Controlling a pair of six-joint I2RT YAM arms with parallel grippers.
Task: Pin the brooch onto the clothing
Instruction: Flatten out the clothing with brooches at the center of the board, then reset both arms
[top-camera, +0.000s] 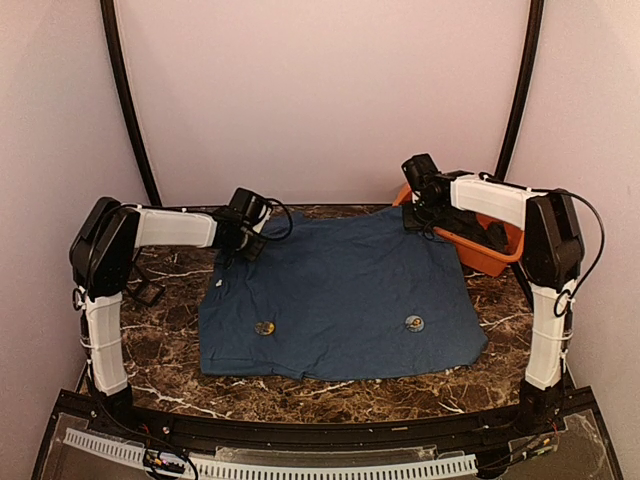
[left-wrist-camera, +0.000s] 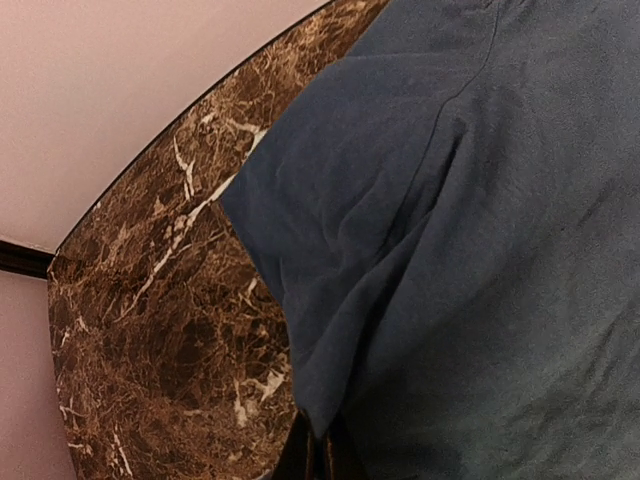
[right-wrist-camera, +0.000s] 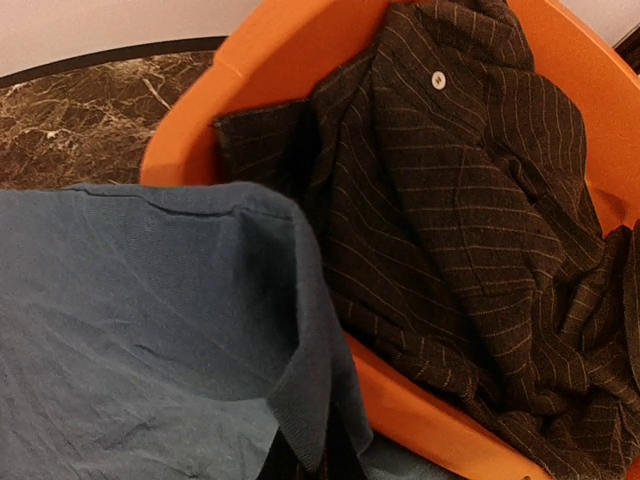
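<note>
The clothing, a navy T-shirt, lies spread on the marble table. Two small round brooches rest on its near part, one at the left and one at the right. My left gripper is at the shirt's far left corner. In the left wrist view the left gripper is shut on a pinched fold of the shirt. My right gripper is at the far right corner beside the orange tub. In the right wrist view the right gripper is shut on a raised ribbed edge of the shirt.
The orange tub stands at the back right and holds a dark brown striped garment. The shirt's corner touches its rim. A small black object lies on the table by the left arm. Walls enclose three sides.
</note>
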